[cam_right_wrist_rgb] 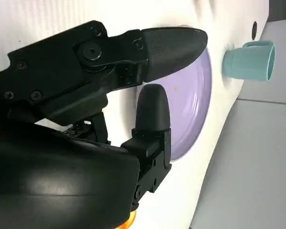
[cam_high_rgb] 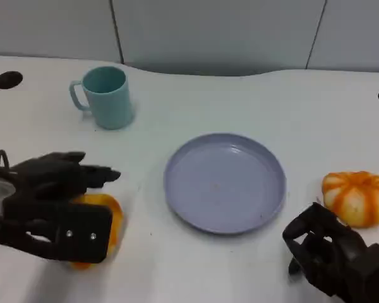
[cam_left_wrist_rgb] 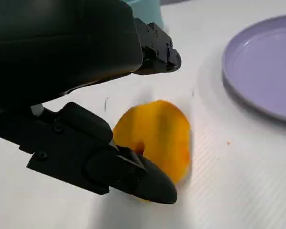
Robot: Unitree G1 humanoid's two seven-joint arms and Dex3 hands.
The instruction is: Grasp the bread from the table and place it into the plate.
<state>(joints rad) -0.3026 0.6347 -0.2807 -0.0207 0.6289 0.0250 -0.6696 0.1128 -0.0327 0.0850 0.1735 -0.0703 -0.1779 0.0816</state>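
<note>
The rounded, orange-yellow bread lies on the white tabletop at the robot's left, well apart from the round lavender plate that sits in the middle, so it has yet to be lifted and carried over. The left hand is placed directly over the bread, covering most of it in the head view. In the left wrist view its fingers reach out above the far side of the bread while the thumb sits low at the near edge, spread apart with the bread between them. This looks like the set-up for a pinch, with the hand released and not yet gripping, though whether the thumb already touches the crust cannot be told. The right hand rests low at the robot's right, grasping nothing, its fingers nearly closed, and seems parked out of the way. Just beyond it lies a small orange-and-white striped pumpkin, and a teal ceramic mug stands far back on the left; neither blocks the route to the plate.
</note>
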